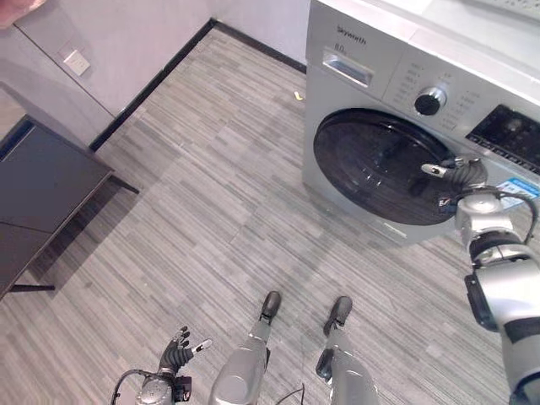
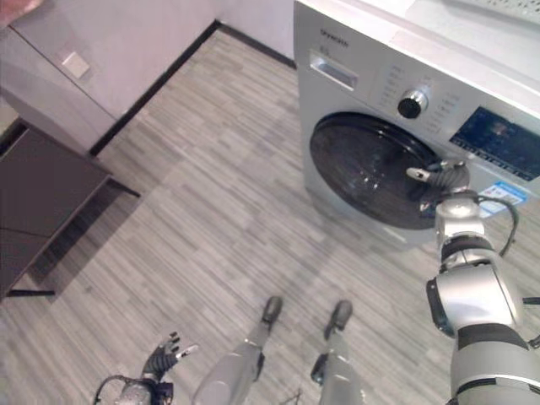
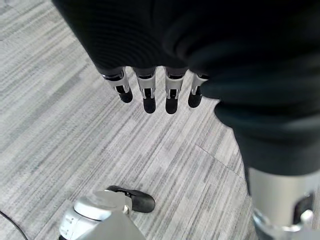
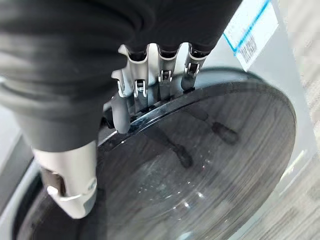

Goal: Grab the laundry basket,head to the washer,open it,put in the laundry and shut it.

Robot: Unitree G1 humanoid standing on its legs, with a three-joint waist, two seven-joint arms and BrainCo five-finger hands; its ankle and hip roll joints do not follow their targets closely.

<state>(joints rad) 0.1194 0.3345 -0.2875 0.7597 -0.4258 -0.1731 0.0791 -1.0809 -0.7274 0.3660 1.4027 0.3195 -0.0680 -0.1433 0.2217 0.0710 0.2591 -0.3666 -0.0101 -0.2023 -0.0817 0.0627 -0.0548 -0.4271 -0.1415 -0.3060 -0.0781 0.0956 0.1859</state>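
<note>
The silver washer (image 1: 380,51) stands at the upper right, its round dark glass door (image 1: 371,164) facing me. My right hand (image 1: 460,173) is at the door's right edge. In the right wrist view its fingers (image 4: 165,80) curl over the door's rim (image 4: 210,150) while the thumb rests beside them. My left hand (image 1: 177,350) hangs low at the bottom left above the floor. Its fingers (image 3: 150,95) are spread, relaxed and hold nothing.
A dark low table (image 1: 42,186) stands at the left against a pale wall with a socket (image 1: 76,62). A small yellow scrap (image 1: 298,95) lies on the floor by the washer's left corner. Grey wood-look floor (image 1: 211,211) stretches between table and washer.
</note>
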